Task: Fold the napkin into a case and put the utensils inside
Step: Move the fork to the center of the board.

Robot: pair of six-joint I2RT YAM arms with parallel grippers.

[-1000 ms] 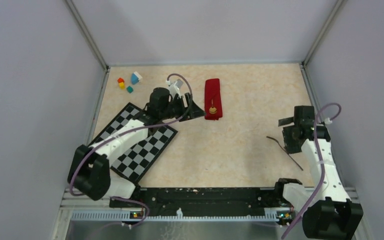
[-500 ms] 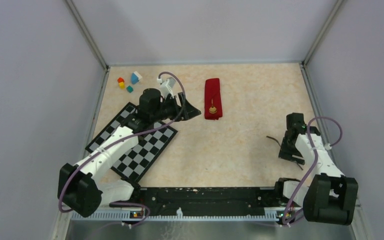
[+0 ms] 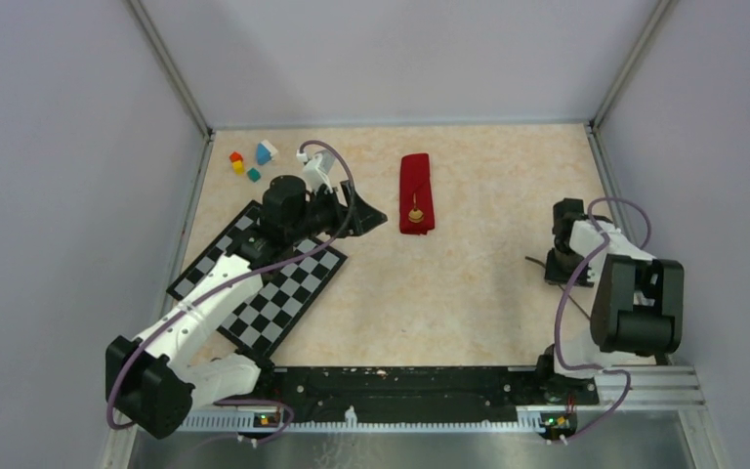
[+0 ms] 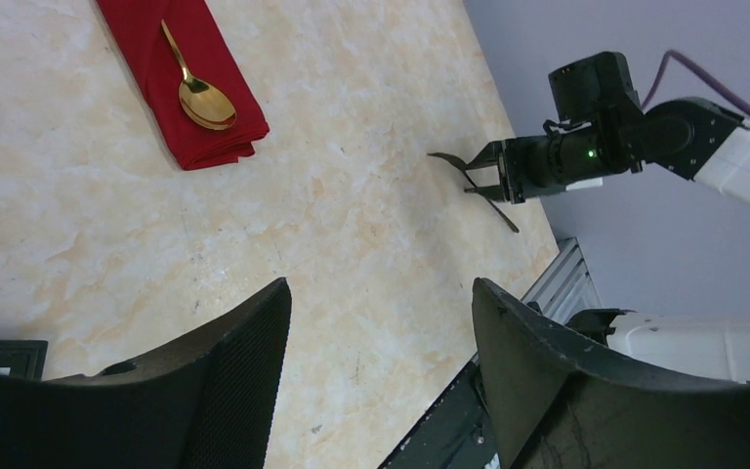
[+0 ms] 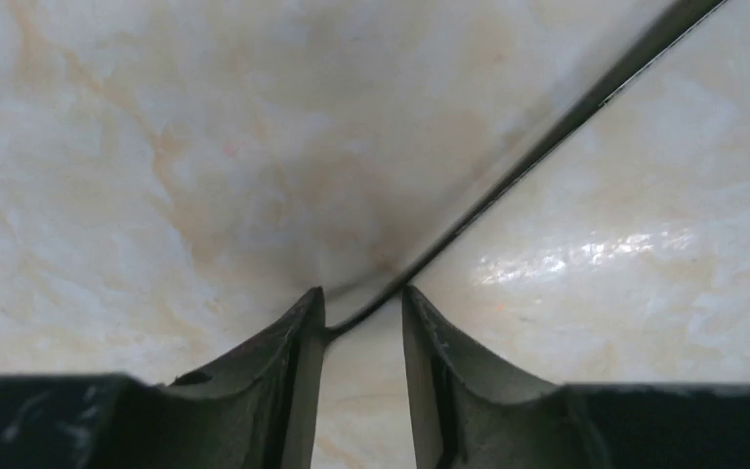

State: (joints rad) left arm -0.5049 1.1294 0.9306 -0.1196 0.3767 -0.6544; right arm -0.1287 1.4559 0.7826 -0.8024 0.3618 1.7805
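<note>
Where the right gripper [image 5: 363,313] meets the table [image 3: 488,176] at the near right, its two fingers stand slightly apart astride the handle of the one fork [image 5: 508,181], not yet clamping it. To the left lies one checkered mat [image 3: 293,293]. Beyond it the left gripper [image 4: 381,288] hovers spread wide, holding nothing. Farther on, one red case [image 3: 412,176] carries the one gold spoon [image 4: 205,104] on top, bowl at its near end. Five small blocks [image 3: 267,151] sit far left.
</note>
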